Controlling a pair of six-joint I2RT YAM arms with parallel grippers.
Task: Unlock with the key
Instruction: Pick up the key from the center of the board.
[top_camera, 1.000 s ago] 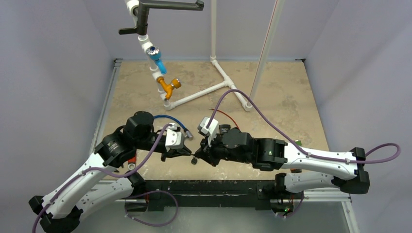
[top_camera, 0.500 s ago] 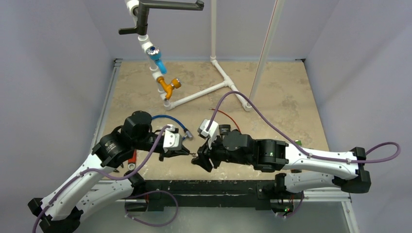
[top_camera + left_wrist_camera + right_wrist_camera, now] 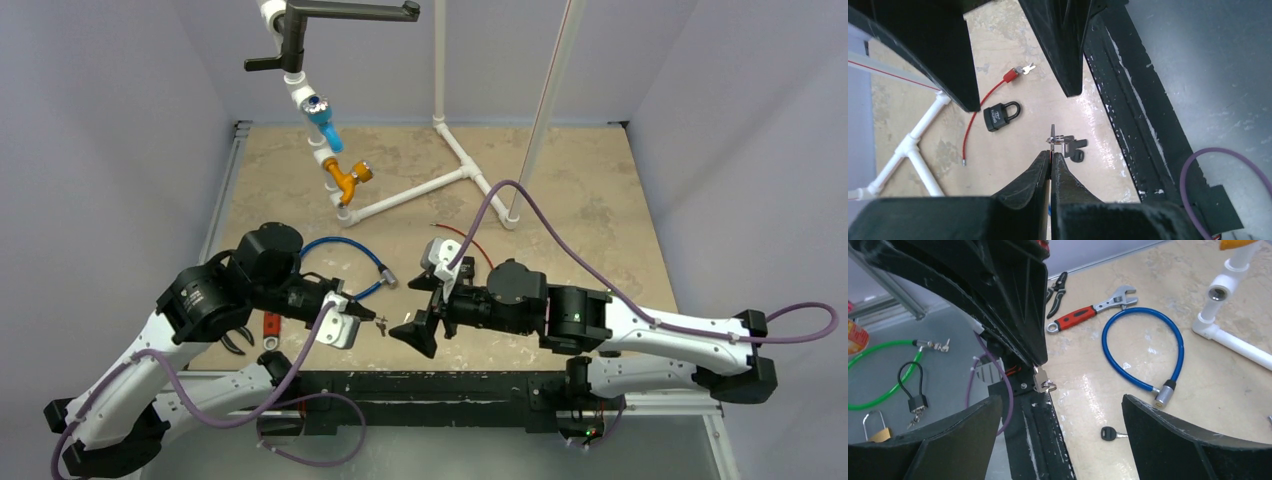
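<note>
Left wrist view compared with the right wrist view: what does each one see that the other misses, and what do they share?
Only the left wrist view shows the black padlock and the red wire on the table. Only the right wrist view shows the blue cable lock and the red-handled wrench. Both show the key ring pinched in the shut left pincer, facing the open right pincer.

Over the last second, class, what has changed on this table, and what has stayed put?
The right pincer opened wide and rose a little. The left pincer, still shut on the key ring, rose a little and shifted slightly toward its own side. The padlock and blue cable lock stayed put.
</note>
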